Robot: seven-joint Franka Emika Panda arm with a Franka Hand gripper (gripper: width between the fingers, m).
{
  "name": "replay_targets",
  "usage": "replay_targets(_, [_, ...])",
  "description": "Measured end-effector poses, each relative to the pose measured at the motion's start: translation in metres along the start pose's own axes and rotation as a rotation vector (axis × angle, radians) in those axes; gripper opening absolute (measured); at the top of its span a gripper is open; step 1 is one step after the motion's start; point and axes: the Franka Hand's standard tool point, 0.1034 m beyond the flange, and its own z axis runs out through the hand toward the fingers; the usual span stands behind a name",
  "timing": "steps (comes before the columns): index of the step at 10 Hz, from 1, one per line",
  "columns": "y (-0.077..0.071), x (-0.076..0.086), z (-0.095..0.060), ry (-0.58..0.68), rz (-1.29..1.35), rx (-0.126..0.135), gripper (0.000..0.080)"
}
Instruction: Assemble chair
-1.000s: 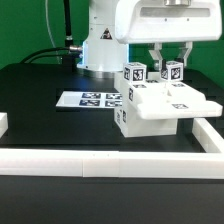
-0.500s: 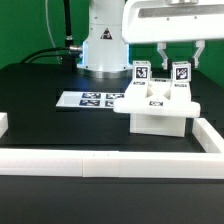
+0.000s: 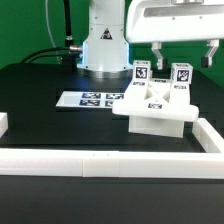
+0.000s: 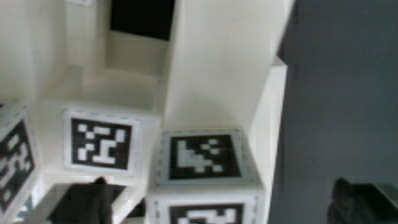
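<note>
The chair (image 3: 155, 112) is a blocky white body with black-and-white tags, standing on the black table toward the exterior view's right. Two tagged posts (image 3: 142, 72) rise from its top. My gripper (image 3: 184, 55) hangs just above the post nearer the exterior view's right, open, with both fingers apart from it. In the wrist view the gripper (image 4: 228, 200) straddles a tagged post (image 4: 210, 160). The dark fingertips (image 4: 98, 195) stand wide on either side with gaps to the post. The chair's underside is hidden.
The marker board (image 3: 88, 99) lies flat on the table at the chair's exterior-view left. A long white border rail (image 3: 100, 160) runs along the front and turns back past the chair's right. The robot base (image 3: 103, 45) stands behind.
The chair has turned and shifted toward the exterior view's right since one second ago. The fingers, close around one post then, now stand wider apart.
</note>
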Motion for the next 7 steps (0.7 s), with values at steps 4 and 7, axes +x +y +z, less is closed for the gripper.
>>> replay_targets(4, [0.0042,0.0006,0.0002,0.0,-0.304,-0.002,0.0649])
replay_targets(7, [-0.0027,0.0013,-0.0002,-0.028,-0.664,-0.021,0.0649])
